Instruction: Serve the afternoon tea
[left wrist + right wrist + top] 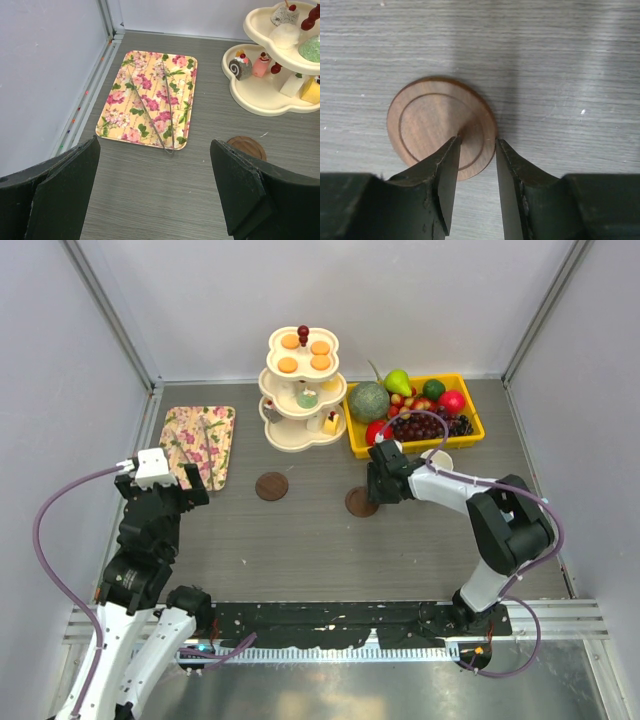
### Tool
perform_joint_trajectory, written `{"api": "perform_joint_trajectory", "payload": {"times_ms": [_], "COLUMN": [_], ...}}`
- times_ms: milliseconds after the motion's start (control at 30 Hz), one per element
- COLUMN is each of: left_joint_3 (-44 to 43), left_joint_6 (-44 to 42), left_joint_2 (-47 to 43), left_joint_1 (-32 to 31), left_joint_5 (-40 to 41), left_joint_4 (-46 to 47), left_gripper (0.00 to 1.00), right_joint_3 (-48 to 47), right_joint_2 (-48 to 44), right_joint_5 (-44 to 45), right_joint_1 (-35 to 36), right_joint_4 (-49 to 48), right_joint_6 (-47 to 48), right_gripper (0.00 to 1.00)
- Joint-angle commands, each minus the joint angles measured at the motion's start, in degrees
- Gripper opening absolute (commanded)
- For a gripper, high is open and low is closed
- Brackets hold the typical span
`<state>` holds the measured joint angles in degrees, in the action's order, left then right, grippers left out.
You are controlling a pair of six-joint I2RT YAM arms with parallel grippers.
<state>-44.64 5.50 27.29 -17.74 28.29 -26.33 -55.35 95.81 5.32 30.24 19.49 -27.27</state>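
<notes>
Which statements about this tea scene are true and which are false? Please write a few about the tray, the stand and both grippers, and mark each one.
1. The tongs lie on the flowered tray. True.
2. The left gripper is shut. False: its jaws stand wide open, holding nothing.
3. The right gripper hangs over a wooden coaster. True.
4. The orange tarts sit on the lowest tier of the stand. False: they are on the top tier.

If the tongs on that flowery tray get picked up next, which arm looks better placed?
Probably the left. The left gripper is wide open and faces the tongs on the flowered tray; the right gripper sits far off, over a wooden coaster.
</notes>
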Motion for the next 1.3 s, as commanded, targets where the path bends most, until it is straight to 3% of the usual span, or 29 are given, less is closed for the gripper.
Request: {"api": "perform_joint_trajectory", "payload": {"times_ms": [0, 600, 800, 1033, 1267], "left_joint_3": [0.17, 0.52, 0.52, 0.78, 0.70], "left_joint_6": [-0.22, -0.49, -0.58, -0.66, -0.66], "left_joint_2": [-0.66, -1.10, -1.18, -1.36, -1.45], "left_joint_1": [-0.37, -0.37, -0.46, -0.54, -0.46], "left_joint_5": [0.18, 0.97, 1.15, 1.32, 0.97], "left_joint_4": [3.65, 3.91, 4.09, 4.09, 4.18], "left_gripper": [0.99, 0.99, 0.99, 0.99, 0.99], "right_joint_3": [-0.37, -17.41, -21.28, -23.49, -18.05], "right_joint_2": [2.54, 16.15, 18.27, 18.98, 15.73], "right_joint_5": [-0.84, 8.48, 8.74, 8.13, 6.55], "right_joint_1": [0.00, 4.57, 5.27, 5.53, 6.67], "right_joint_4": [-2.52, -1.21, -0.41, 1.17, 2.13], "right_joint_6": [-2.09, -0.42, 0.28, 1.16, 2.13], "right_gripper": [0.39, 0.21, 0.20, 0.19, 0.18]}}
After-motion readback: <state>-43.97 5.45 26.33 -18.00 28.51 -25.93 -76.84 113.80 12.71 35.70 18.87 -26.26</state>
